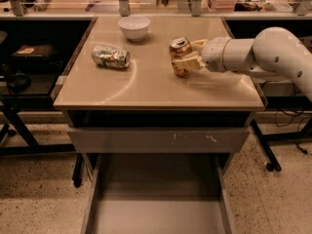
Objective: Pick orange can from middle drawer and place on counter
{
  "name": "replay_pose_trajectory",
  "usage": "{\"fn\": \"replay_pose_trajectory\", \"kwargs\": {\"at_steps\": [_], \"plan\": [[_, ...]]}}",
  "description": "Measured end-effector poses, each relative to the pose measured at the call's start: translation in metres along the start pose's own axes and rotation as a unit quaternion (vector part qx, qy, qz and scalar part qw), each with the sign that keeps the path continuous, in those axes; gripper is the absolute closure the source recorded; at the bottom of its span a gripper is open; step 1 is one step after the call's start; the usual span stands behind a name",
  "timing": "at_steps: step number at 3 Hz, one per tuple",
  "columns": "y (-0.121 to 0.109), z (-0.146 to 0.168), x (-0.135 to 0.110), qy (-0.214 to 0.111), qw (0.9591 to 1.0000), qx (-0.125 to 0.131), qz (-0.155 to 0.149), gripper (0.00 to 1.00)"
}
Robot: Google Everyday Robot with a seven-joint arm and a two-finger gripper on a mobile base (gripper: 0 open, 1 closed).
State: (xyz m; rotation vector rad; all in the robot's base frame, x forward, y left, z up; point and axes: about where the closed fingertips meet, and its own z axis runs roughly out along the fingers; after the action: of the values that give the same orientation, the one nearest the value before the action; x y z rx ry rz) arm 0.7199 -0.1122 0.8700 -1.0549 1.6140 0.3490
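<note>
The orange can (179, 52) stood roughly upright over the right-centre of the table (146, 89), its base at or just above the surface; I could not tell which. The gripper (191, 54) reached in from the can's right, its fingers (186, 63) clamped on the can's sides. The drawer (156, 213) below hung open.

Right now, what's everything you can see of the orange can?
The orange can is a small orange-brown metal drink can with a shiny silver top and pull tab, and no dents show. It is roughly upright, clasped from the right by the claw, over the right part of the counter. Whether its base rests on the counter I cannot tell.
</note>
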Motion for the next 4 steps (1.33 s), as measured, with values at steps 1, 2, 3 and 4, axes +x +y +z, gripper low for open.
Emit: {"fn": "replay_pose_trajectory", "kwargs": {"at_steps": [1,2,3,4], "plan": [[0.0000,0.0000,0.0000,0.000,1.0000,0.000,0.000,0.81],[0.0000,0.0001,0.0000,0.000,1.0000,0.000,0.000,0.57],[0.0000,0.0001,0.0000,0.000,1.0000,0.000,0.000,0.36],[0.0001,0.0001,0.0000,0.000,1.0000,0.000,0.000,0.10]]}}
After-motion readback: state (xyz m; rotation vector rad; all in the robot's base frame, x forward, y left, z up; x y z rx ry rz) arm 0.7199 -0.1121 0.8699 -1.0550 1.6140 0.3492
